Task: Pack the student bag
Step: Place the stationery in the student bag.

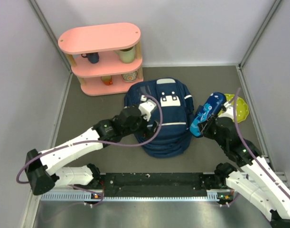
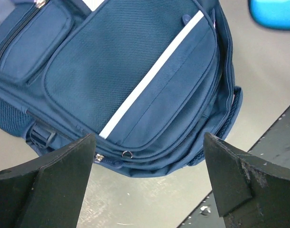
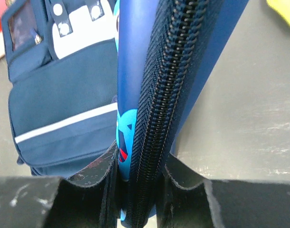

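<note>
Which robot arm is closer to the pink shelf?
Left. The left arm reaches over the student bag, near the pink shelf. The right arm is past the bag's other side, jaws shut on the pencil case.

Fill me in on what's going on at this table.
The right gripper is clamped on a bright-blue pencil case, holding it just right of the navy student bag, which lies flat on the table. The left gripper is open, poised over the bag's lower front. The case is not in the bag yet.
</note>
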### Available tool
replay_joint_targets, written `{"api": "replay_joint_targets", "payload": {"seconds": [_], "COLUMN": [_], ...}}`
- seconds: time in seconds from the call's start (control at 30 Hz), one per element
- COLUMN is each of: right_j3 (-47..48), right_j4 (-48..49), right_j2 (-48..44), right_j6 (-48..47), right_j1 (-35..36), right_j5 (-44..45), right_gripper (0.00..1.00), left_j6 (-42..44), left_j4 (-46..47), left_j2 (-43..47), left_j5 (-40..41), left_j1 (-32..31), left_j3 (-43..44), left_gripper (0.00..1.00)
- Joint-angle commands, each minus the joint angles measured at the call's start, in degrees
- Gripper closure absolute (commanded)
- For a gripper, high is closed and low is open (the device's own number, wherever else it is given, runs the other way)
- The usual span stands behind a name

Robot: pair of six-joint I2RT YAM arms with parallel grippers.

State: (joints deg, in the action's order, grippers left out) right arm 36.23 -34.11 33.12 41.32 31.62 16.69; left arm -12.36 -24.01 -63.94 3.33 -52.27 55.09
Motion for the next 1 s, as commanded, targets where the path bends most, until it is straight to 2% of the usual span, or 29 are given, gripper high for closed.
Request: {"api": "replay_joint_targets", "payload": {"seconds": [0.0, 0.13, 0.33, 0.47, 0.67, 0.87, 0.93, 0.97], "right_j3": [5.8, 6.9, 8.3, 8.5, 8.7, 8.3, 8.2, 8.2], "right_j4": [-2.5, -4.6, -7.1, -8.8, -10.0, -10.3, -10.3, -10.3], "right_j2": [-3.1, -3.9, -6.1, -8.4, -9.1, -9.1, -9.0, -8.9], "right_j6": [-1.0, -0.4, 0.2, 0.8, 1.1, 1.5, 1.7, 1.7], "right_j1": [-1.3, -1.4, -1.4, -1.5, -1.4, -1.4, -1.4, -1.5], "right_j5": [7.5, 10.1, 13.3, 15.2, 16.1, 15.6, 15.5, 15.5], "right_gripper": [0.95, 0.95, 0.95, 0.95, 0.94, 0.93, 0.93, 0.93], "left_j6": [10.5, 14.6, 18.6, 21.3, 22.6, 20.2, 20.3, 20.2], "left_j4": [-0.6, -0.8, -0.6, 0.4, 0.3, 2.1, 2.6, 3.3], "left_j2": [-5.5, -11.1, -19.6, -23.8, -30.2, -33.1, -34.4, -34.9], "left_j5": [7.8, 10.5, 9.6, 9.1, 13.3, 18.5, 20.6, 24.6], "left_j1": [-6.3, -9.9, -10.8, -11.8, -14.1, -15.0, -15.0, -15.0], "left_j3": [4.7, 7.6, 13.1, 14.2, 14.7, 14.3, 15.0, 15.3], "left_gripper": [0.01, 0.02, 0.16, 0.17, 0.25, 0.24, 0.37, 0.44]}}
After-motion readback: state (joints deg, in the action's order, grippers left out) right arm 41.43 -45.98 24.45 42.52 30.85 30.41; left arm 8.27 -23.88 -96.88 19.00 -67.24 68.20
